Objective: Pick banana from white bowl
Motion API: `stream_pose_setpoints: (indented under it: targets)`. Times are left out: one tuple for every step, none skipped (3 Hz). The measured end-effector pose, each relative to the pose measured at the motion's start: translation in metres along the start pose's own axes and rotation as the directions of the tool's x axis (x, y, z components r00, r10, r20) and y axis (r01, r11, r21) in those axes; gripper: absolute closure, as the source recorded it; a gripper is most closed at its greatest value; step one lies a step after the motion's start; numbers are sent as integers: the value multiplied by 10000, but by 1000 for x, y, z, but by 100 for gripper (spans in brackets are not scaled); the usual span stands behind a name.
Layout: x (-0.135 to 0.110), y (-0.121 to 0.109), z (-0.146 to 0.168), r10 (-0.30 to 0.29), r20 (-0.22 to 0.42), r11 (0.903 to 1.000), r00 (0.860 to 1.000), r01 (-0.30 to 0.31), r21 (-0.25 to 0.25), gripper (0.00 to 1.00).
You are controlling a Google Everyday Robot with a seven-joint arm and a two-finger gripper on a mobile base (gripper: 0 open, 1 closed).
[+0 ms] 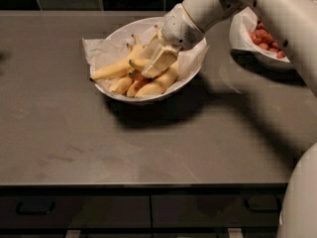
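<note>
The white bowl (pixel 115 37), lined with crinkled white paper, stands on the dark counter and holds several bananas. My gripper (pixel 150 62) reaches down into the bowl from the upper right. Its fingers (pixel 159 63) sit on either side of the pale-yellow banana (pixel 140 63), whose dark-tipped stem points left, and they are shut on it. That banana still rests among the others. A long yellow banana (pixel 113 70) lies at the bowl's left, and another banana (pixel 159 84) lies along the front.
A second white bowl of red strawberries (pixel 265 41) stands at the right, partly behind my arm (pixel 257 9). The dark counter (pixel 74 143) stretches to the front edge, with drawers below. A tiled wall runs behind.
</note>
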State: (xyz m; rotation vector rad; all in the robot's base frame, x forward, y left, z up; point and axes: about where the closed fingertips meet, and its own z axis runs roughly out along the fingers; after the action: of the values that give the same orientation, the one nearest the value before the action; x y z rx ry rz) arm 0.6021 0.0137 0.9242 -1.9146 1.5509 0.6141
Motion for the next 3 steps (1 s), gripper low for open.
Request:
stream_pose_setpoints:
  targets:
    - [-26, 4, -30, -682, -61, 9949, 9977, 685, 742, 100]
    - [-50, 8, -57, -1365, -70, 9814, 9906, 1362, 1351, 100]
    - [-66, 23, -75, -1739, 716, 9752, 9822, 1616, 1514, 100]
